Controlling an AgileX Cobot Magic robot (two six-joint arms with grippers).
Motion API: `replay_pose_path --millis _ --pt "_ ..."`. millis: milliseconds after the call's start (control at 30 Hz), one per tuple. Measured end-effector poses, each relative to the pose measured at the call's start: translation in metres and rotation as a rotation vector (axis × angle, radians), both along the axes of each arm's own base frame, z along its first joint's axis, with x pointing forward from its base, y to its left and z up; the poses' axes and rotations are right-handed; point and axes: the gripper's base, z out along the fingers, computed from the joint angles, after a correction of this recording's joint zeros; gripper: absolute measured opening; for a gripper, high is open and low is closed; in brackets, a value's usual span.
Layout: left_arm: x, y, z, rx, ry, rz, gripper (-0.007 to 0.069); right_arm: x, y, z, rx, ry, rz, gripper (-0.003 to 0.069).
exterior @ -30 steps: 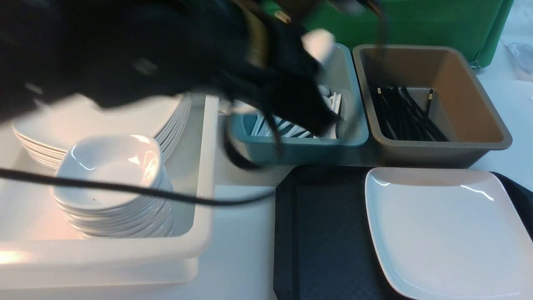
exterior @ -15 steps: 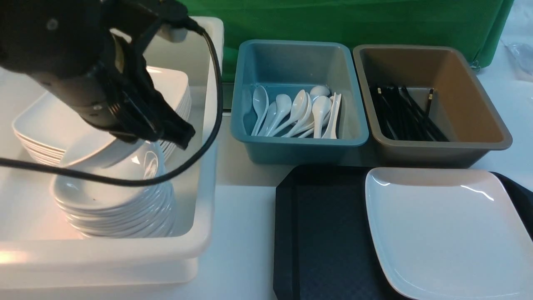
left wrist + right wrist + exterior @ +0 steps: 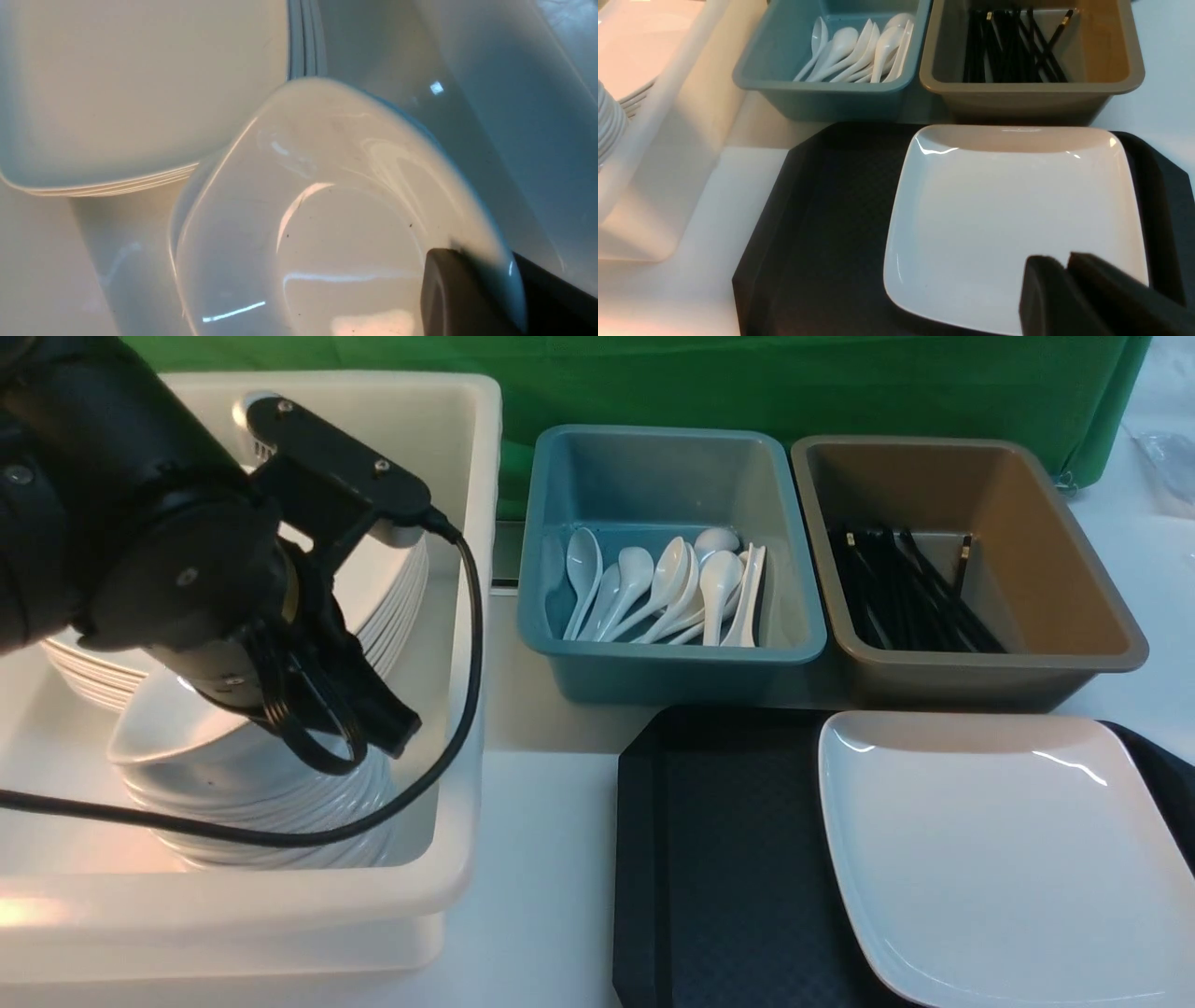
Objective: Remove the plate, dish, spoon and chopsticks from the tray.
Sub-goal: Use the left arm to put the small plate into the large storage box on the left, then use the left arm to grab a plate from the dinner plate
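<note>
In the front view the left hand (image 3: 378, 723) hangs inside the white bin (image 3: 467, 457), just above the stack of small dishes (image 3: 271, 821). One dish (image 3: 173, 742) sits tilted on top of that stack under the arm, and a stack of square plates (image 3: 401, 597) stands behind it. The blue tub (image 3: 803, 644) holds the spoons (image 3: 667, 588) and the brown tub (image 3: 1111, 653) holds the chopsticks (image 3: 901, 593); neither shows on the tray (image 3: 728, 859). The plate (image 3: 1008, 859) lies flat on the tray's right part. The right hand is out of this view.

The left wrist view shows one finger (image 3: 448, 298) inside the dish, with the rim running between it and the dark part outside. The hand is still clenched on the rim.

In the right wrist view the right hand (image 3: 1062, 261) is clenched, grasping nothing, above the plate's near corner.

The likely trouble lies on the left. The dish is tilted, so if it is dropped like this it may land crooked, slide against the plates or chip a rim. The cable (image 3: 476, 635) loops low over the bin and could catch the stack as the arm lifts out. Later, the plate is glossy and low-rimmed, so a shallow grip could let it skid across the tray or slip.
</note>
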Motion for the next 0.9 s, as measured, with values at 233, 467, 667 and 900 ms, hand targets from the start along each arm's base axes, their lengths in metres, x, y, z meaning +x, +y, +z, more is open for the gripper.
replay_pose_path --millis 233,467,667,900 --pt "0.000 -0.001 0.000 -0.007 0.000 -0.001 0.0334 0.000 0.000 0.000 0.006 0.001 -0.004 0.0091" --pt "0.000 -0.009 0.020 -0.118 -0.004 0.014 0.0530 0.000 0.000 0.000 0.007 0.001 -0.004 0.0091" --pt "-0.001 -0.025 0.056 -0.332 -0.022 -0.034 0.0534 0.000 0.000 0.000 0.007 0.001 -0.004 0.0091" --pt "0.001 -0.080 0.070 -0.834 0.064 -0.264 0.0192 0.000 0.000 0.000 0.008 0.001 -0.004 0.0097"
